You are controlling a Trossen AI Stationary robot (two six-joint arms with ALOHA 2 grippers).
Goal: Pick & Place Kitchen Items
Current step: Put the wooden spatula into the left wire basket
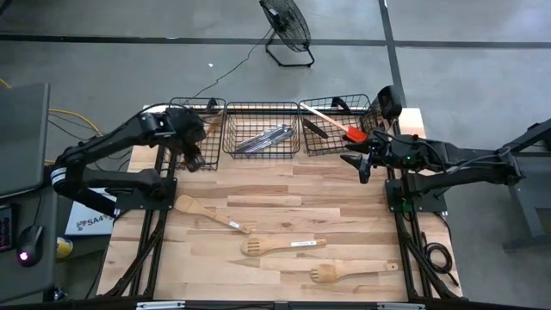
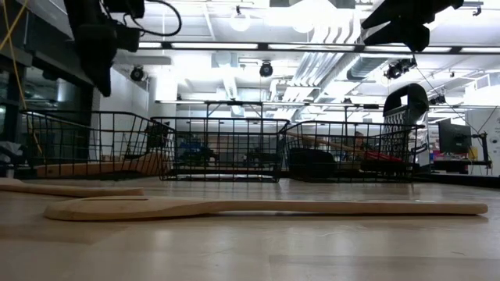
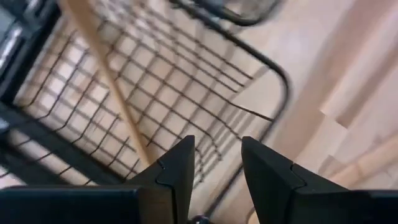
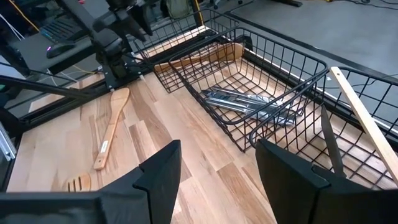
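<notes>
Sorting's partway done, with three wooden utensils [image 1: 284,246] loose on the worktop, well clear of both sets of fingers. Your left fingers [image 3: 214,180] hang parted and empty over the left basket [image 1: 191,121] rim, a wooden handle [image 3: 106,74] lying just past them, so you'd next reach back for the wooden spoon [image 1: 211,214]. Right fingers [image 4: 217,180] sit partly open, empty, by the right basket [image 1: 331,125] holding the red-headed spatula [image 1: 343,127]; the left basket's contents are hard to make out.

Inside the middle wire basket [image 1: 262,131] the silver cutlery [image 1: 263,139] is too small to count piece by piece, and beside it the red-headed spatula [image 1: 332,120] hides partly behind the right basket's [image 1: 336,126] wires.
</notes>
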